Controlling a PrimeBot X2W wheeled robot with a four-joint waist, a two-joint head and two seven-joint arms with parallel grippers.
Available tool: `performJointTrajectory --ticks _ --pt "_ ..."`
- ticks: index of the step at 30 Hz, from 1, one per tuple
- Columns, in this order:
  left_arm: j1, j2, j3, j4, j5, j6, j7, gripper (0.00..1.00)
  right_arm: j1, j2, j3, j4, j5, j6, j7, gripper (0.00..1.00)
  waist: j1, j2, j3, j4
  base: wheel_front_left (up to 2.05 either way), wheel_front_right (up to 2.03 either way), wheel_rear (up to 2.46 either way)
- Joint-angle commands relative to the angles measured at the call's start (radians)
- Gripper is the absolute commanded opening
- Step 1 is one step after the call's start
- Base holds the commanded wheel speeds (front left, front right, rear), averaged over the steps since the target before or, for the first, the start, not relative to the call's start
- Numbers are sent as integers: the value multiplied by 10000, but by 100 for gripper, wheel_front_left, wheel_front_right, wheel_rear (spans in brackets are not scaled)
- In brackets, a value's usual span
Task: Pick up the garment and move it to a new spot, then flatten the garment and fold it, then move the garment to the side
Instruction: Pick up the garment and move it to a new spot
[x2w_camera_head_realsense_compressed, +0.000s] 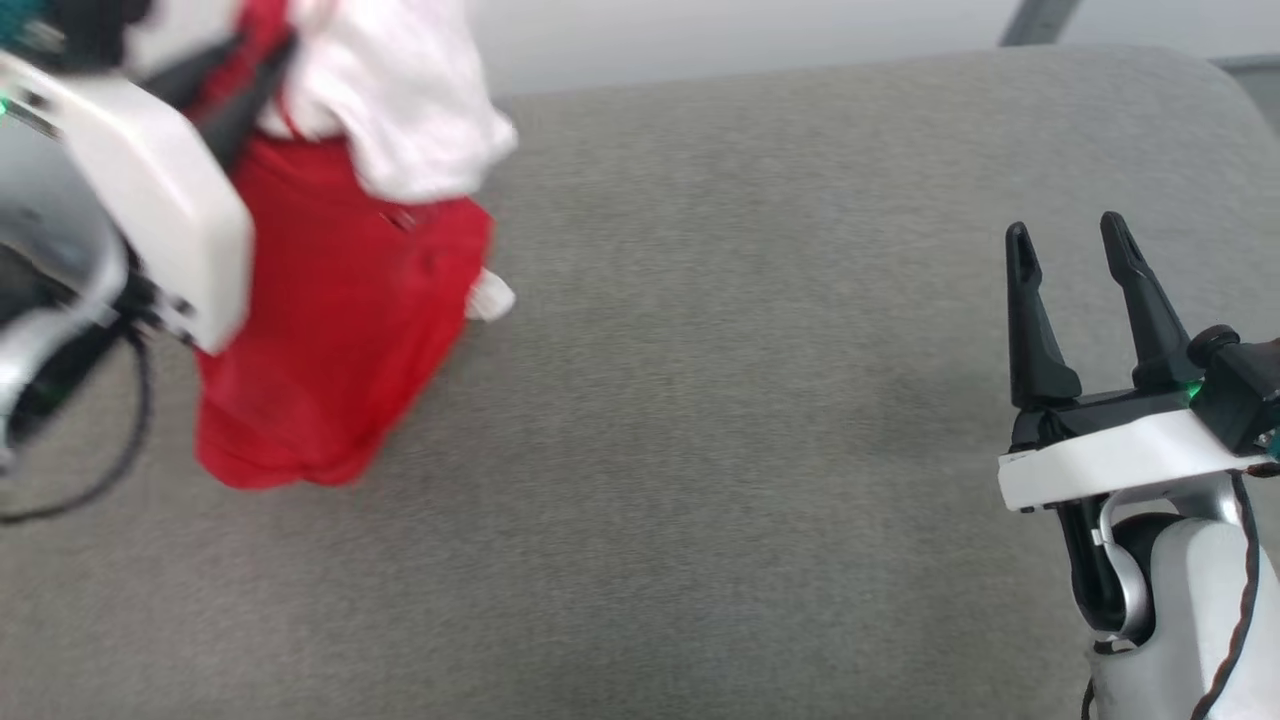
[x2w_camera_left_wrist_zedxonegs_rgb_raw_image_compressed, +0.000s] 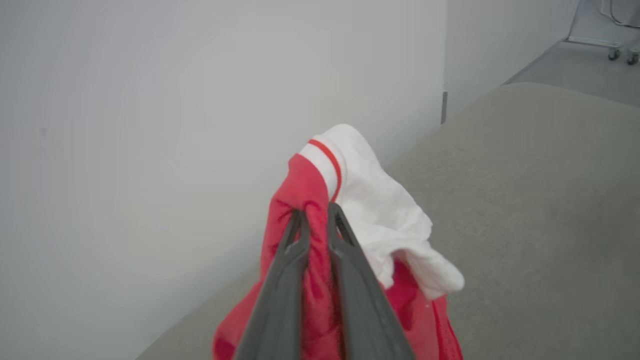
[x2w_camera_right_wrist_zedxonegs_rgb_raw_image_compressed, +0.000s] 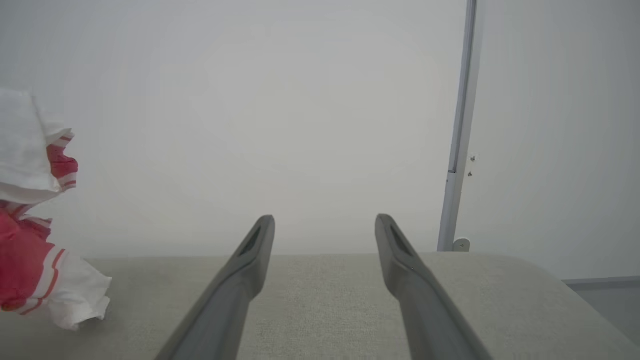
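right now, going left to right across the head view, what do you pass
left arm's white wrist housing → garment, red with a white sleeve → bare grey padded surface → right gripper, fingers apart

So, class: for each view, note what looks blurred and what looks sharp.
Head view: left gripper and garment smeared with blur, right gripper crisp. Left wrist view: garment fairly sharp. Right wrist view: sharp, soft even light, no glare.

right pincer (x2w_camera_head_realsense_compressed: 1065, 228): long black fingers (x2w_camera_head_realsense_compressed: 1035, 330) | wrist shell (x2w_camera_head_realsense_compressed: 1120, 462): white | cable (x2w_camera_head_realsense_compressed: 1252, 575): dark | light (x2w_camera_head_realsense_compressed: 1193, 390): green
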Motion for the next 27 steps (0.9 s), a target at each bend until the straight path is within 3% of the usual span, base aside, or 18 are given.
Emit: performJointTrajectory --ticks 1,11,27 --pt "247 -166 -250 -309 -108 52 201 0 168 44 40 81 111 1 -123 100 0 0 132 -525 0 0 0" --pt "1212 -1040 -1707 -89 -196 -165 766 0 168 38 444 565 681 1 -639 100 0 0 580 -1313 0 0 0" --pt "1977 -2112 -3215 3784 -272 -953 928 0 -366 37 1266 1677 1300 1 -1531 100 0 0 1368 -2286 0 0 0"
